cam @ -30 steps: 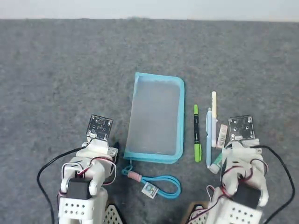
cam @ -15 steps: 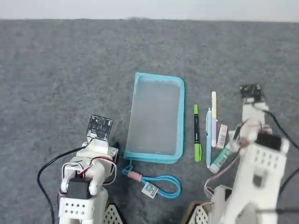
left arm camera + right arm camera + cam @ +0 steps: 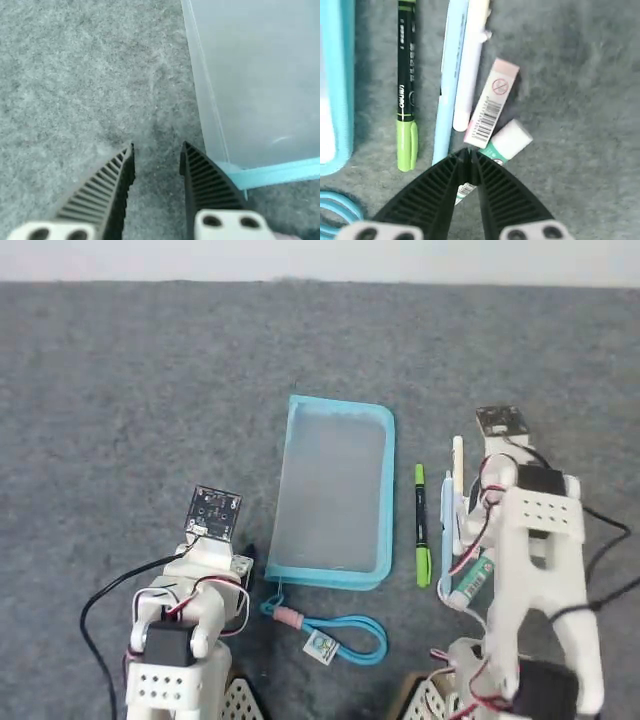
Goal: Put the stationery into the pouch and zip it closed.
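Note:
The translucent pouch (image 3: 335,490) with a blue zip edge lies flat mid-table. To its right lie a green-and-black pen (image 3: 421,525), a pale blue pen (image 3: 447,530), a cream pen (image 3: 458,465) and a green glue stick (image 3: 472,580). My right arm (image 3: 530,520) stands over these. My right gripper (image 3: 467,152) is shut and empty, hovering above the glue stick (image 3: 502,145), beside the eraser (image 3: 491,105) and the blue pen (image 3: 451,85). My left gripper (image 3: 157,155) is open, low over the carpet by the pouch's (image 3: 255,85) near left corner.
A blue strap (image 3: 335,635) with a pink pull and a small tag trails from the pouch's near edge toward the arms' bases. Grey carpet (image 3: 150,390) covers the table, with a pale wall at the far edge.
My right gripper has turned and shifted slightly above the stationery. The left arm and all the objects have stayed put.

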### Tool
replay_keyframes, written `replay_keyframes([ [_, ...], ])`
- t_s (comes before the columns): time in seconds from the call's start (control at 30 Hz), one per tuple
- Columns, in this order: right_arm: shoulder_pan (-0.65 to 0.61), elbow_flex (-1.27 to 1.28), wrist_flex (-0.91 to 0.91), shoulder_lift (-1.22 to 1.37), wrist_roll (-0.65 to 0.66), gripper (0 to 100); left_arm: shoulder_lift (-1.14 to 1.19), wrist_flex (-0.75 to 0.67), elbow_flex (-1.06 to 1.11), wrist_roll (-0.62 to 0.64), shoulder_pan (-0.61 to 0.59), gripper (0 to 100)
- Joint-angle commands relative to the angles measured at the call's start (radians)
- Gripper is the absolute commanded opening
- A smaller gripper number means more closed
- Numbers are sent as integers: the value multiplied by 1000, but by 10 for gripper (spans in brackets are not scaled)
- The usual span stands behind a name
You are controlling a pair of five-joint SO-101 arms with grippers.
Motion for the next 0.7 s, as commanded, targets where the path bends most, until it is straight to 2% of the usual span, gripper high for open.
replay_keyframes([
  [0.0,13,-3,-22,38,-40,93,0,6,-5,-6,-5,145],
  [0.1,21,0,-24,79,-54,128,0,6,-5,-6,-5,145],
  [0.37,30,0,-81,228,-63,113,0,6,-5,-6,-5,145],
  [0.57,124,5,-174,387,-63,113,0,6,-5,-6,-5,145],
  [0.67,154,0,-165,420,-63,113,0,6,-5,-6,-5,145],
])
